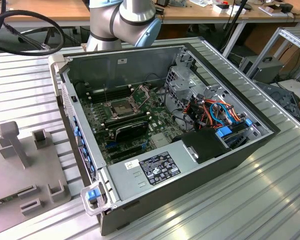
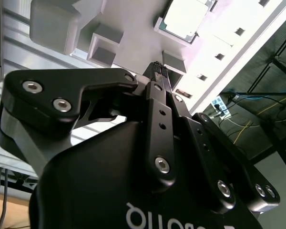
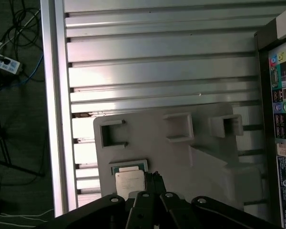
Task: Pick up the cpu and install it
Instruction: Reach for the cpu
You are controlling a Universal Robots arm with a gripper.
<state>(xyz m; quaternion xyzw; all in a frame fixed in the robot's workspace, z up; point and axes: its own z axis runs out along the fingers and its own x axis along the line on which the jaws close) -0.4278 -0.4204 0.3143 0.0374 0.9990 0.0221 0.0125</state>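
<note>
First wrist view | end effector (image 3: 155,176) closed, empty | beside cpu (image 3: 129,181) lying in grey fixture (image 3: 148,143)

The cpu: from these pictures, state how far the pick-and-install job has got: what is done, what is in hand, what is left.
Done: nothing yet. In hand: the gripper, shut and empty, is close beside the cpu, which lies in its recess on the grey fixture. Left: picking and installing; the socket in the open case looks dark, with no silver chip in it.
</note>
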